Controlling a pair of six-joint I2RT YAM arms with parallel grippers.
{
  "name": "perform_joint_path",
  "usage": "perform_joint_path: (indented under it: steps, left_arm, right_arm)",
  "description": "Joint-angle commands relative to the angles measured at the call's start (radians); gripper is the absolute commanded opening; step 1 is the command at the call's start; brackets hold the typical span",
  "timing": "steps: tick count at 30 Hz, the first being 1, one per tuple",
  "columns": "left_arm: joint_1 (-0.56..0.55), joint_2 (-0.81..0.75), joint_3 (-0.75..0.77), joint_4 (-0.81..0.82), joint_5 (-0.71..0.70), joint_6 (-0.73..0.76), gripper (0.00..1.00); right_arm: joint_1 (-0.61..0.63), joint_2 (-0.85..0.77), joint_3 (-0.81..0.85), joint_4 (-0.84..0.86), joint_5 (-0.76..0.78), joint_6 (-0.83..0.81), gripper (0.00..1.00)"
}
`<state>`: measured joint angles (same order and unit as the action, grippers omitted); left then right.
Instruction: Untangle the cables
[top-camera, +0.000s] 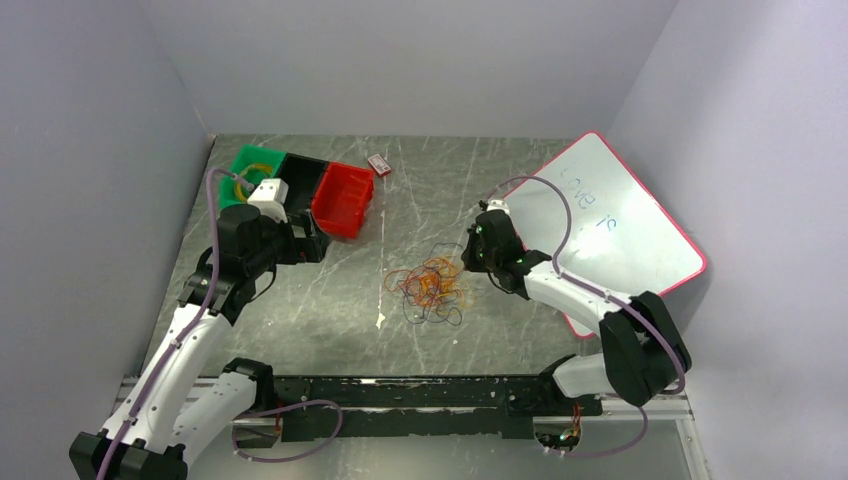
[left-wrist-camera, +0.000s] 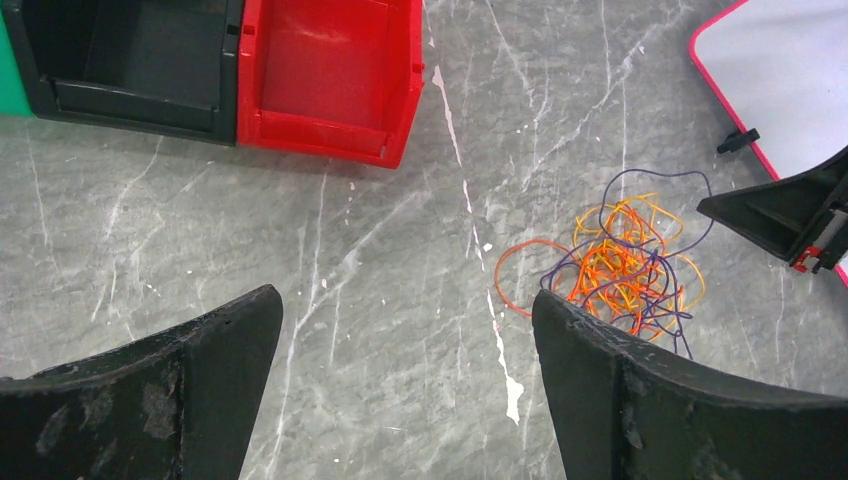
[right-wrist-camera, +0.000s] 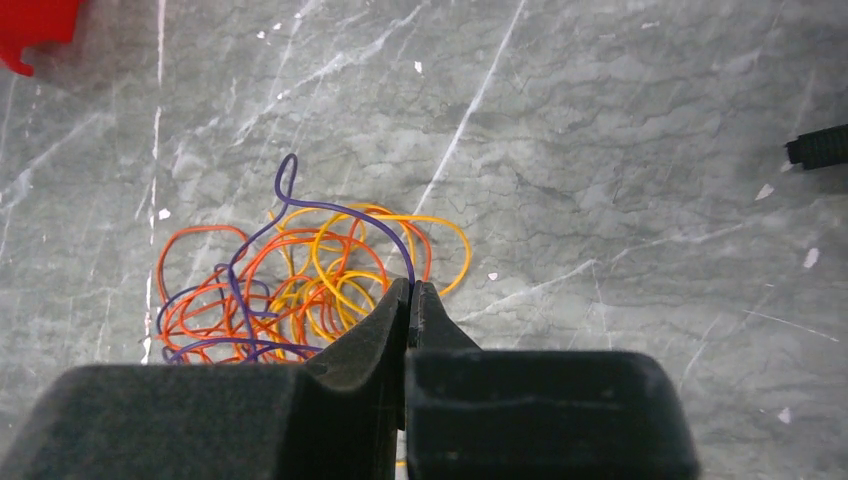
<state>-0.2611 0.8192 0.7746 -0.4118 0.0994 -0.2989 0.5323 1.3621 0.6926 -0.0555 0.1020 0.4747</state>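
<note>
Purple strand (right-wrist-camera: 340, 212) is what my right gripper (right-wrist-camera: 408, 298) is pinched onto, at the edge of the cables (top-camera: 428, 290), a knotted heap mid-counter; my left gripper (left-wrist-camera: 407, 305) hangs spread and empty near the left edge. Nearly all the untangling looks undone to me. The grey marbled counter (top-camera: 330, 300) is scratched, boxed in by pale walls (top-camera: 420, 60).

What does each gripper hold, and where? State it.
Right gripper: jaws shut on the thin purple wire loop, pinched at the arc's right end. Left gripper: open, empty.
</note>
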Motion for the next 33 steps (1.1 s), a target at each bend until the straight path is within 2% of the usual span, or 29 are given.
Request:
perform_joint_path:
  steps: [1, 7, 12, 18, 25, 33]
  left_arm:
    - [-0.004, -0.005, 0.008, -0.009, 0.003, 0.009, 0.99]
    - [-0.004, -0.017, 0.004, -0.006, 0.001, 0.007, 0.99]
    - [-0.003, -0.04, 0.0, 0.022, 0.029, 0.005, 0.99]
    - [-0.003, -0.081, -0.066, 0.252, 0.215, -0.035, 0.99]
    - [-0.013, 0.002, -0.074, 0.474, 0.375, -0.102, 0.99]
    - [-0.2, 0.119, -0.066, 0.686, 0.332, -0.102, 0.99]
  right_arm:
    - [0.033, -0.055, 0.058, -0.063, 0.088, -0.078, 0.0]
    - [0.109, -0.119, 0.135, -0.144, 0.173, -0.136, 0.0]
    - [0.13, -0.194, 0.206, -0.181, 0.141, -0.155, 0.0]
    - [0.132, -0.28, 0.246, -0.147, -0.005, -0.185, 0.0]
    - [0.13, -0.324, 0.359, -0.191, -0.16, -0.234, 0.0]
    - [0.13, -0.347, 0.444, -0.203, -0.143, -0.137, 0.0]
